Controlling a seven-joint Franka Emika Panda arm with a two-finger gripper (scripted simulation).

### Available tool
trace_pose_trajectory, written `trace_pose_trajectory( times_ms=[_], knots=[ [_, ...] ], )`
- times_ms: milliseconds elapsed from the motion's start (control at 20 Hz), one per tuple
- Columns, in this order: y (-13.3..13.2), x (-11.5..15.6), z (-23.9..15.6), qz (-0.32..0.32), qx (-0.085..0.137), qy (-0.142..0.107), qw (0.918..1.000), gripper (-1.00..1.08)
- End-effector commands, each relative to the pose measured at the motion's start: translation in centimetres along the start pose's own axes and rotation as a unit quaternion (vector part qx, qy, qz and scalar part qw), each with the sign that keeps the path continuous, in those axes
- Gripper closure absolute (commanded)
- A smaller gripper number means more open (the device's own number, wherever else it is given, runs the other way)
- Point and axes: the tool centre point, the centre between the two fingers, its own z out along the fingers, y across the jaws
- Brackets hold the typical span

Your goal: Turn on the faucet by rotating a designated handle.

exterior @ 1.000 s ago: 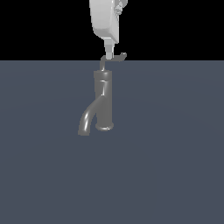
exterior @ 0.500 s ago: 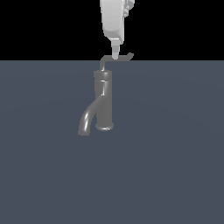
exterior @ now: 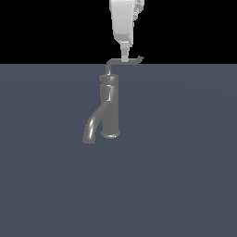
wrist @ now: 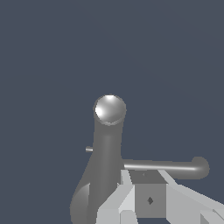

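Standing upright on the dark grey floor (exterior: pixel 185 176), the faucet (exterior: pixel 109 111), spout curving down toward the exterior view's left. Atop the body, the handle (exterior: pixel 124 61), reaching toward the exterior view's right, tip upturned. Directly above its horizontal run and touching it, the gripper (exterior: pixel 125 57); finger spread impossible to tell.

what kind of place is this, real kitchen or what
Not a real kitchen: most likely a bare simulated test scene. A lone grey faucet stands on a flat, featureless slate-blue floor with no sink or counter, against a black void. The claw sits at its thin handle.
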Motion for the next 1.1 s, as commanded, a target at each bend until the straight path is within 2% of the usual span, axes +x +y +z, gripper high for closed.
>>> trace_pose_trajectory(
  times_ms=[0, 1050],
  knots=[
    [-1.1, 1.0, 0.0, 0.007, 0.004, 0.001, 1.0, 1.08],
    [-6.2, 3.6, 0.0, 0.026, 0.005, 0.003, 0.9997, 1.08]
  ],
)
